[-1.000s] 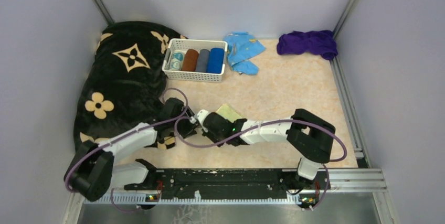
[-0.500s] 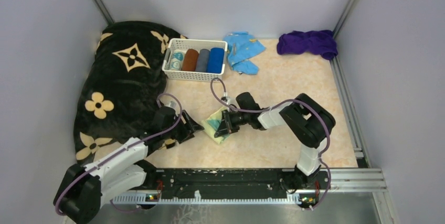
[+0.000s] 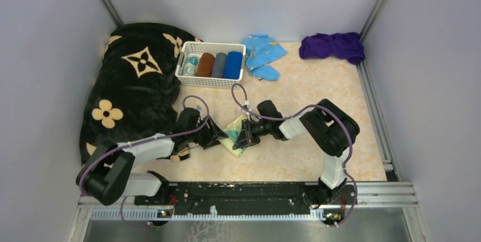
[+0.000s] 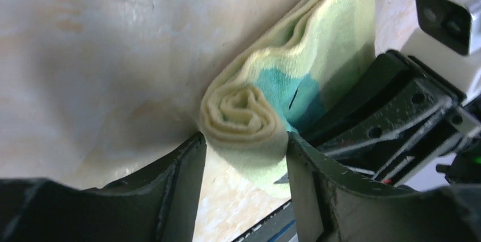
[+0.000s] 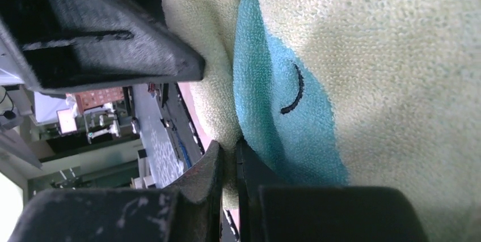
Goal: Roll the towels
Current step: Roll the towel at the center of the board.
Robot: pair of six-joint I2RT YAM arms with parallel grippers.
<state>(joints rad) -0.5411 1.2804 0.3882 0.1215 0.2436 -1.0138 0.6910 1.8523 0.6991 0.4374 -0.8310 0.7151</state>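
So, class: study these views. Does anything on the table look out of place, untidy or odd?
Yes. The large dark purple cloth towel lies crumpled in the far right corner, unrolled, while rolled towels sit neatly in the white plastic basket. The light blue cloth with orange marks beside the basket is also rumpled.

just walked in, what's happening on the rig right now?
Both arms are working the pale yellow towel mid-table. The left hand straddles its rolled end, fingers open on either side. The right hand is pinched shut on an edge of the same towel. The purple towel lies crumpled at the far right corner, and the white basket already holds several rolls.
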